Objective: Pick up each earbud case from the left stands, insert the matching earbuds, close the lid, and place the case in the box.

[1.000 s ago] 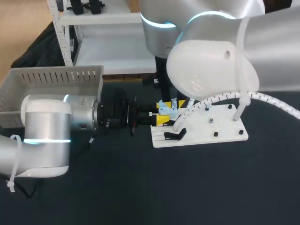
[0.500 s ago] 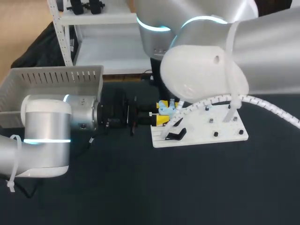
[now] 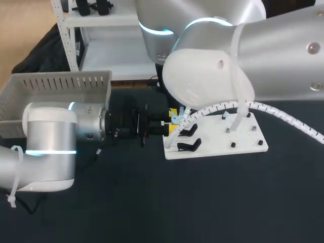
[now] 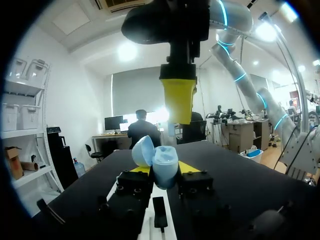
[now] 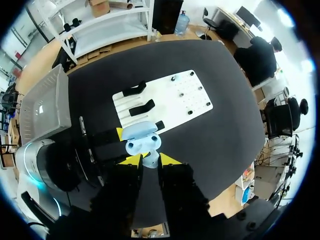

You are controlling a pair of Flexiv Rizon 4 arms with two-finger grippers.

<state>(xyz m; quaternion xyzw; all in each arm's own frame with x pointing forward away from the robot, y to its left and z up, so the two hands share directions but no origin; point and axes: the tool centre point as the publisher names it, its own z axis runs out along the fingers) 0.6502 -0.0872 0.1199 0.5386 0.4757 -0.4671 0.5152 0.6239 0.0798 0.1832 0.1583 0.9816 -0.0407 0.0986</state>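
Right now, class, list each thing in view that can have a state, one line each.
earbud case: lid open
left jaws: shut on the earbud case
right jaws: shut on an earbud above it
black stands: all three empty

The pale blue rounded plastic earbud case (image 4: 161, 164) and small pale blue earbud (image 5: 150, 158); yellow tips on left pincer (image 4: 163, 172) and right pincer (image 5: 150, 161); flat white stand board (image 3: 244, 145) with black clips (image 3: 188, 147); black tabletop (image 3: 212, 202).
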